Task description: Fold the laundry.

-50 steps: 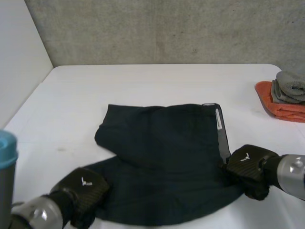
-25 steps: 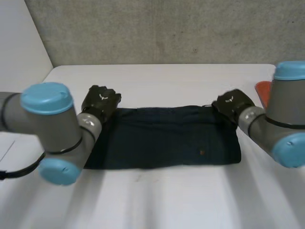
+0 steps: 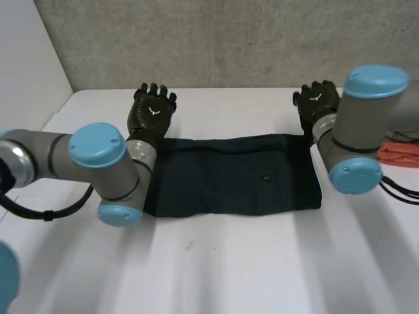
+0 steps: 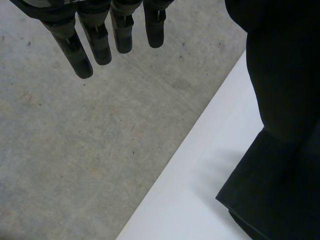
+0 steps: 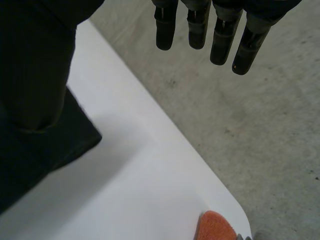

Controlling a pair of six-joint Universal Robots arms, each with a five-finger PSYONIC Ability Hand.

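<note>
A: Start at the left. What is the left hand doing?

B: It hangs over the far side of the table, just beyond the far left corner of the dark garment. Its wrist view shows the fingers straight and spread, grasping nothing, with the garment beside the palm.

A: And the garment itself?

B: It lies across the middle of the table as a long flat band, apparently doubled over, with its long edges parallel to the table's near edge. The cloth is matte, dark and soft-looking, though I can't tell the weave. The near edge is fairly straight and the far edge a little wavy. There's a small pale speck near the centre.

A: The right hand?

B: Much the same. It is above the band's far right corner, with its fingers straight and nothing in them. An orange cloth sits at the table's right edge, apart from the garment.

A: So what does the step call for?

B: I'd judge one fold is laid and both hands are clear of it. For the next, come down on one short end, pinch every layer together at both corners, and carry it to the other end with the edges matched. Limp cloth like this will probably sag and skew if only the top layer is caught, so press the crease flat afterwards.
</note>
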